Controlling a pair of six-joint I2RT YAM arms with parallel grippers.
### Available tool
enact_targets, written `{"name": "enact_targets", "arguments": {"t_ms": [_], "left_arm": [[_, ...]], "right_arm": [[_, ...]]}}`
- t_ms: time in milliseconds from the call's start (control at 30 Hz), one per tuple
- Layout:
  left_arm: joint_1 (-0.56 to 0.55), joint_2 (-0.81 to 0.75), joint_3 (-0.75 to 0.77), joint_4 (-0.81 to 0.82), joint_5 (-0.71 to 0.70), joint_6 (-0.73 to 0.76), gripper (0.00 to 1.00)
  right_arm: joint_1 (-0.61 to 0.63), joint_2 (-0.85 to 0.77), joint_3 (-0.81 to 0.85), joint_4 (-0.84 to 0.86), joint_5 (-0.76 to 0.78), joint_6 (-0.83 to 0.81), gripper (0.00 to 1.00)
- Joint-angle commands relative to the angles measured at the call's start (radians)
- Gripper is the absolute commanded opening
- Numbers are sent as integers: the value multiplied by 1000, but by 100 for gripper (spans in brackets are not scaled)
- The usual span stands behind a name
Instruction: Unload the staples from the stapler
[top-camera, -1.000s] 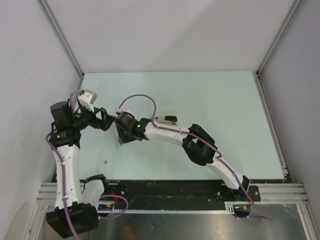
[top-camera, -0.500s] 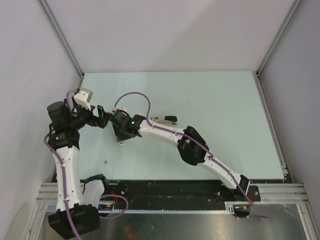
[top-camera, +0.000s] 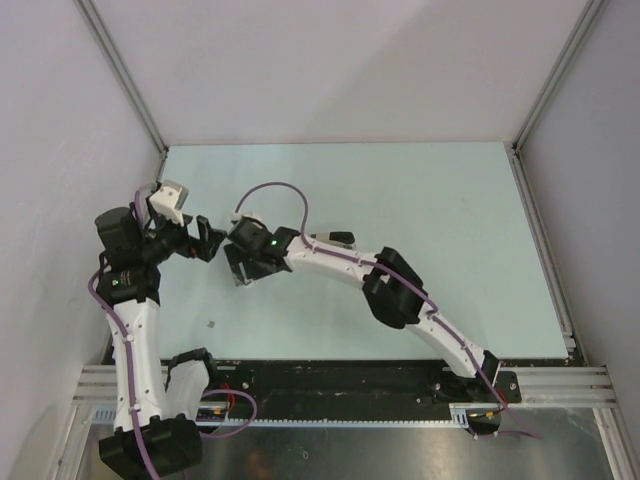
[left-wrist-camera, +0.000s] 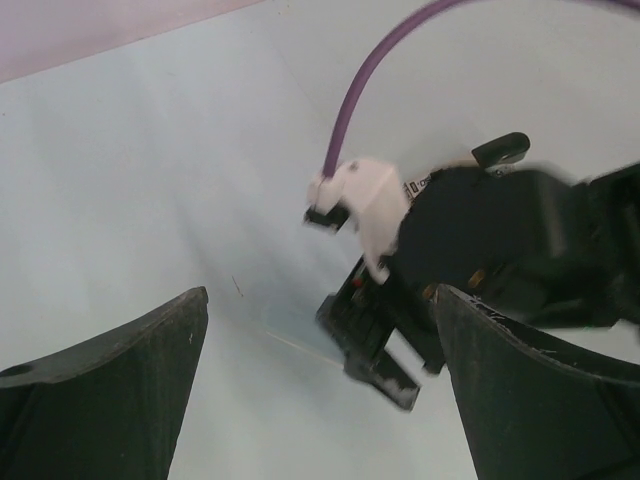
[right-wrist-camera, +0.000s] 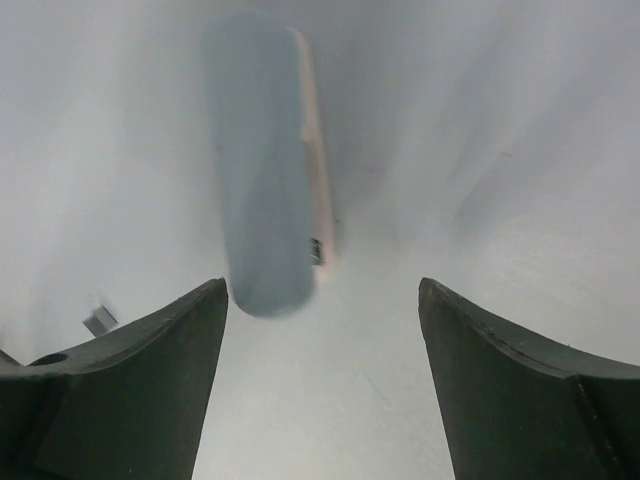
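Note:
The stapler (top-camera: 334, 238), black with a pale end, lies on the table behind my right forearm; its black tip shows in the left wrist view (left-wrist-camera: 500, 150). My right gripper (top-camera: 237, 272) is open and empty, pointing down at the table beside my left gripper (top-camera: 212, 241), which is also open and empty. In the right wrist view the open gripper (right-wrist-camera: 322, 290) hovers just short of a blurred pale oblong thing with a pinkish edge (right-wrist-camera: 265, 160). A tiny silvery bit (right-wrist-camera: 98, 320) lies to its left. The left wrist view (left-wrist-camera: 318, 300) shows the right gripper's fingers (left-wrist-camera: 385, 350).
A tiny grey bit (top-camera: 213, 324) lies on the pale green table (top-camera: 430, 200) near the front left. Grey walls and metal rails (top-camera: 125, 85) close in the table on three sides. The right arm's purple cable (top-camera: 280, 190) loops above its wrist.
My right gripper has moved a little left and away, closer to the left gripper, and now covers the pale thing on the table. My left arm shifted slightly. The stapler has not moved.

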Motion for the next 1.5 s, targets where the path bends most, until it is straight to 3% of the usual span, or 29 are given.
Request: {"name": "enact_targets", "arguments": {"t_ms": [0,100,200,367,633,1067,1267,1467], "left_arm": [[-13,-7,-8,-31,32,1,99],[-40,-16,-15,-30,22,17,99],[-97,-19,-25,-31,-18,29,99],[-170,11,-45,-29,-74,29,97],[-193,23,-65,-22,-114,58,96],[-193,2,-73,-19,-110,66,96],[-193,6,-70,-17,-126,53,94],[-194,10,-69,-19,-145,57,90]], "right_arm": [[-86,-248,-139,100,49,-115,83],[-133,-344,-249,126,88,-216,94],[-172,-406,-325,133,150,-329,99],[-262,-447,-417,126,186,-452,99],[-316,-440,-515,76,192,-625,99],[-357,-442,-606,106,81,-678,99],[-370,-423,-637,137,40,-657,86],[-352,-416,-635,160,-3,-595,58]]}}
